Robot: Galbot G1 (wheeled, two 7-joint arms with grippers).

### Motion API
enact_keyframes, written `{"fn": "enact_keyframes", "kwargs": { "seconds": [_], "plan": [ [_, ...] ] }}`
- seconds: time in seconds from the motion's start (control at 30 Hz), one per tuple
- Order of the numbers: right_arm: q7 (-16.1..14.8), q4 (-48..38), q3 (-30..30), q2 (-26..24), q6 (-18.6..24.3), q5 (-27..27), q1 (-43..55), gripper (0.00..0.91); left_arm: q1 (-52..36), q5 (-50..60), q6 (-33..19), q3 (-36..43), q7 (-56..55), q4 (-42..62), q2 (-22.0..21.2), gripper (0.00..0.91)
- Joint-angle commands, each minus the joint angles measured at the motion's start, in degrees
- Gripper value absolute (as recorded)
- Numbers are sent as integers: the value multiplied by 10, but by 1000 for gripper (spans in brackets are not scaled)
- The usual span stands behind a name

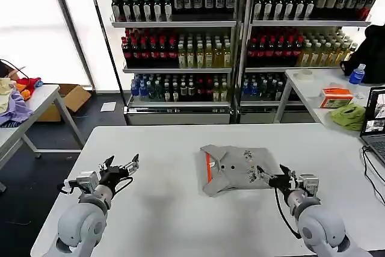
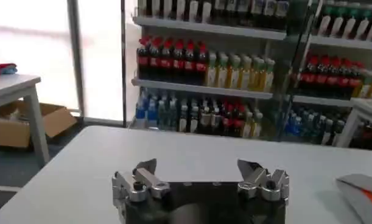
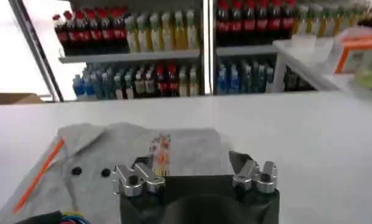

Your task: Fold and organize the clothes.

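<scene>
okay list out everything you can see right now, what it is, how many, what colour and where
shirt: one, light grey with orange strip, dark buttons and small multicoloured print, folded on the table's middle-right
table: one, white, in front of the robot
drink shelves: two racks, many bottles, behind the table
fabric heap: one, purple, yellow, red, on the left side table
lime-green cloth: one, on the right side table
left gripper: open, above bare table on the left
right gripper: open, at the shirt's right edge
</scene>
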Motion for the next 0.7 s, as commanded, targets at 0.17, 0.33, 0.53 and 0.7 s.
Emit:
{"fn": "enact_keyframes", "kwargs": {
  "seconds": [0.17,0.33,0.53,0.7],
  "plan": [
    [39,-7,-3,1,-15,116,-37,907,20,6,0,-4,1,-9,-2,907],
    [43,-23,-3,11,-15,126,-30,907,22,7,0,-4,3,-10,-2,907],
    [49,-22,19,12,-14,148,-33,907,26,6,0,-8,5,-14,3,907],
    [36,71,92,11,-14,115,-45,907,28,6,-5,-10,6,-20,1,907]
  ]
}}
